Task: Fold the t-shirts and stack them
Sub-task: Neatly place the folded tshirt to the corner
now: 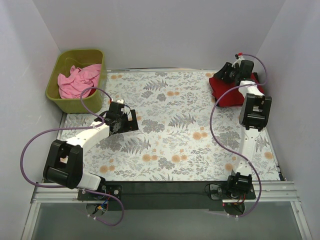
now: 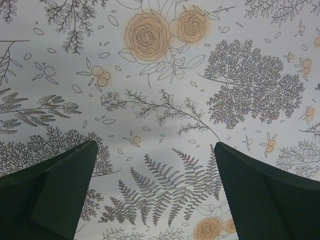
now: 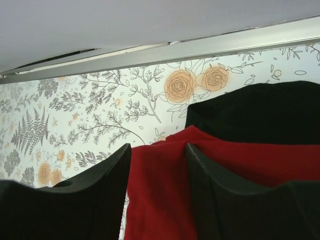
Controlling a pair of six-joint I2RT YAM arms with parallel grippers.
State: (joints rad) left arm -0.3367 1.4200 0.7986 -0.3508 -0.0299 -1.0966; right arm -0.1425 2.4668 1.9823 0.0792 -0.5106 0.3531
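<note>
Right tool (image 3: 158, 148) sits at the far right corner of the floral-clothed bench (image 1: 185, 135), its fingers partly apart and gripping nothing I can make out, with the dark red t-shirt (image 3: 260, 160) showing through the gap and lying on top of the black t-shirt (image 3: 260, 112), whose far edge sticks out beyond it. My left tool (image 2: 155, 145) hangs wide open and empty above bare patterned cloth at the left middle of the bench, well apart from both shirts. At the far left corner the light pink t-shirt (image 1: 77, 80) lies crumpled inside the olive-green bin (image 1: 75, 106).
</note>
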